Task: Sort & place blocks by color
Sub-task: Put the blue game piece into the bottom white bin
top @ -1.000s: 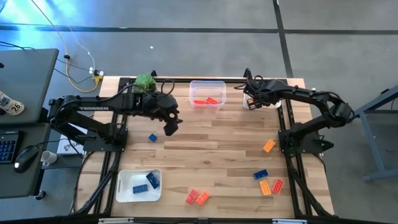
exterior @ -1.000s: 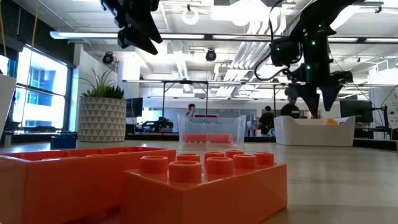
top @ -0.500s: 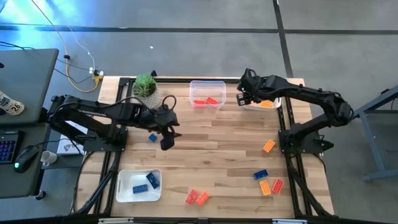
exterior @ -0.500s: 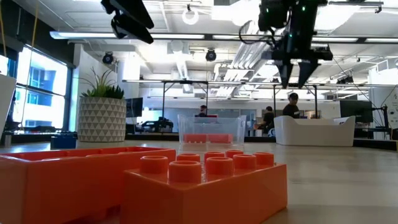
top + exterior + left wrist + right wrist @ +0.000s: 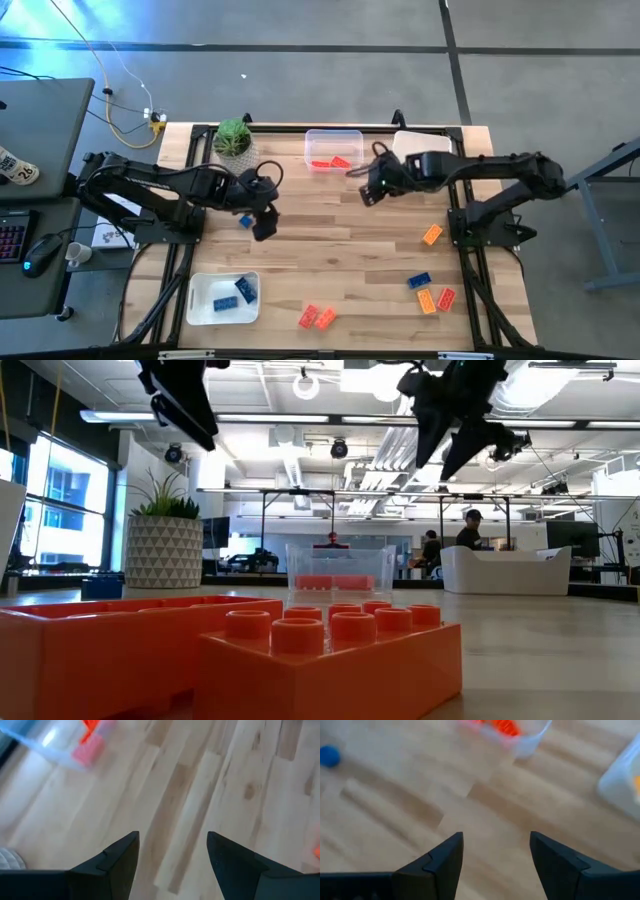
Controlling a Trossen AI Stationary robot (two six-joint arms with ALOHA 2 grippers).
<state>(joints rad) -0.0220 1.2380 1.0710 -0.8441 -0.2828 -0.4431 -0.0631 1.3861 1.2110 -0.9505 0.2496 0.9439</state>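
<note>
Having left the white tray (image 5: 425,143), the right gripper (image 5: 369,190) is swinging out empty, jaws apart, likely seeking another block, while the left gripper (image 5: 262,224), also parted, is hovering beside a blue block (image 5: 245,221).

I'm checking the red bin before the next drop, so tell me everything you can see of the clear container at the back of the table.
The clear container is a small rectangular tub of see-through plastic with rounded corners and no lid. It stands upright on the wooden table at the middle of the far edge, right of the potted plant and left of a white tray. Red blocks lie inside on its floor, showing through its wall in the low view. Neither gripper touches it.
</note>
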